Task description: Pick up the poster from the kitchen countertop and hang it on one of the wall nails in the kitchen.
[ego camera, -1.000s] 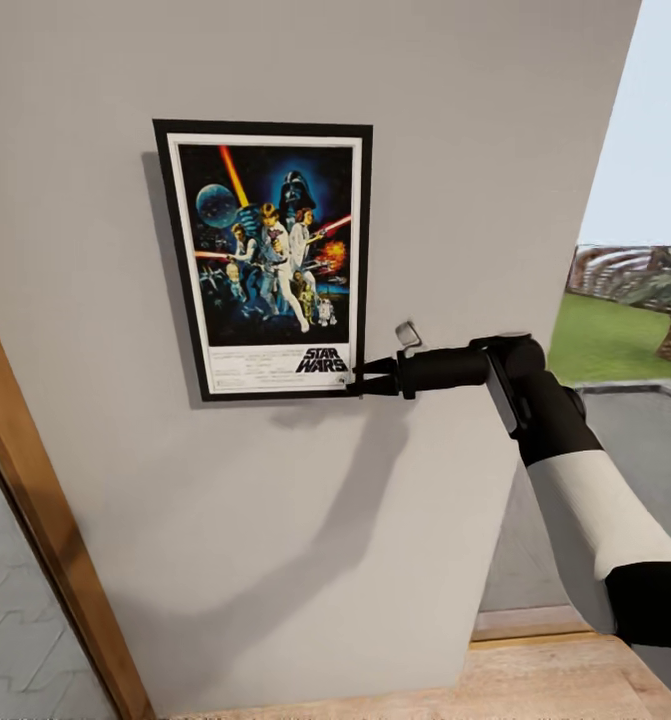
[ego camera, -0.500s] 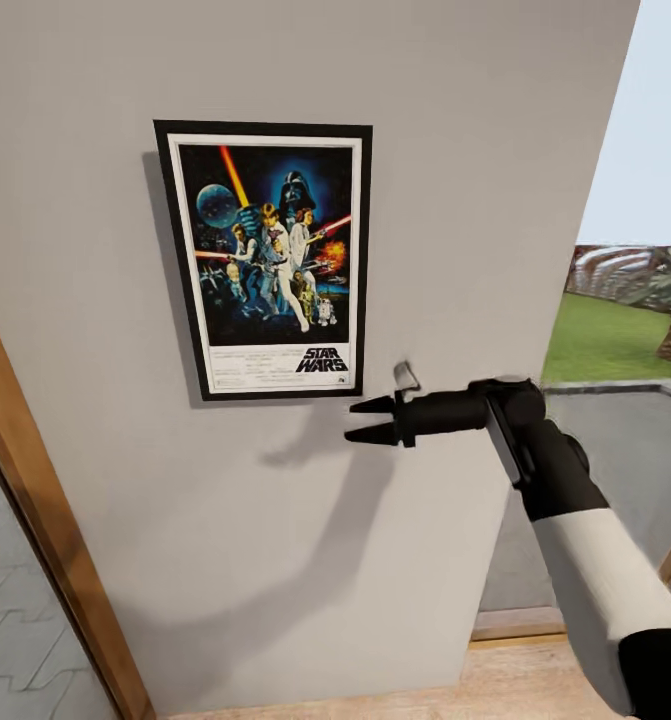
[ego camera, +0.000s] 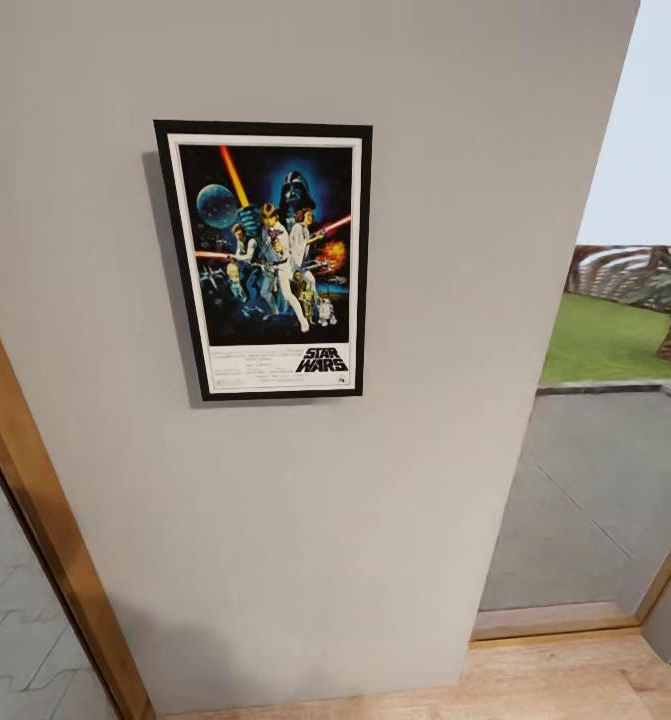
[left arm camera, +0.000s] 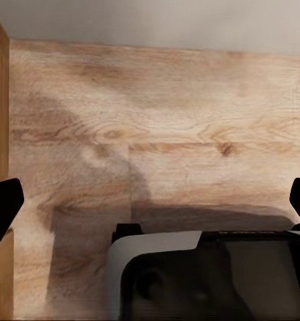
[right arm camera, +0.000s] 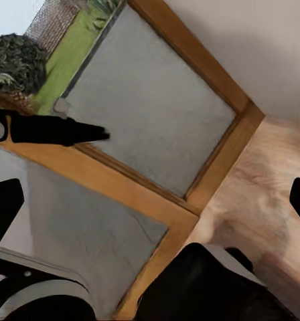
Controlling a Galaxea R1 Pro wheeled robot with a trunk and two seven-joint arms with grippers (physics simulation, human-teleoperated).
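You are viewing the poster [ego camera: 265,260] hanging flat and upright on the matte grey plaster wall [ego camera: 425,500], so the task is looking complete. Both sets of fingers are standing wide apart, holding nothing, above grainy wooden floor [left arm camera: 177,120]; glossy artwork, black rectangular frame.

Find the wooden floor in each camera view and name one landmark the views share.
Head view: the wooden floor is a strip at the bottom right, under the grey wall that carries the poster.
Left wrist view: the floor lies beyond the fingers, running up to the wall.
Right wrist view: the floor lies beside a wooden frame.
Shared landmark: the grey wall where it meets the floor.
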